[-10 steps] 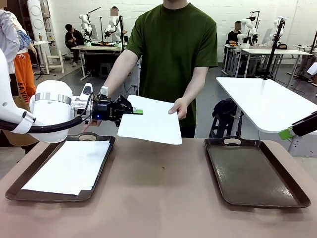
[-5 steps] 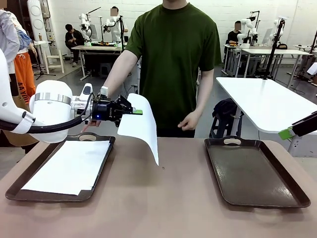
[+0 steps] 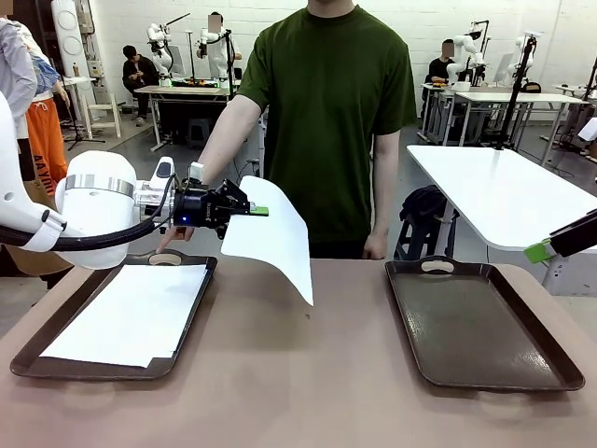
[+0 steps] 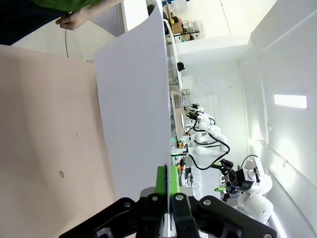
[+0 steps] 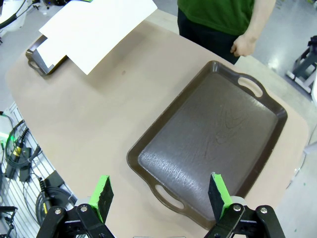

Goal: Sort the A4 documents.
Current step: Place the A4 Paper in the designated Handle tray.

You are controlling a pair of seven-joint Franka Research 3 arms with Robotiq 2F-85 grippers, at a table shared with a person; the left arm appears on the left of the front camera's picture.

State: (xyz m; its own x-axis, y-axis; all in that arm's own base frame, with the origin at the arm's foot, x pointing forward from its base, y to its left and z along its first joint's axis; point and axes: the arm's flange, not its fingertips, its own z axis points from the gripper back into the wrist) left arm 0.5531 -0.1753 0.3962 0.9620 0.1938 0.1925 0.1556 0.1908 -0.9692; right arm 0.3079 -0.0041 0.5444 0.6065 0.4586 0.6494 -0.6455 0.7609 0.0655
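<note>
A white sheet (image 3: 272, 235) hangs pinched by one edge between the closed left fingers (image 3: 258, 211), drooping from them above the surface (image 3: 298, 373). More sheets (image 3: 131, 314) lie in the tray (image 3: 26, 360) below those fingers. The right fingers (image 5: 104, 192) stand wide apart, holding nothing, over a second tray (image 5: 210, 148). The person's hand (image 3: 376, 245) hangs beyond that tray.
</note>
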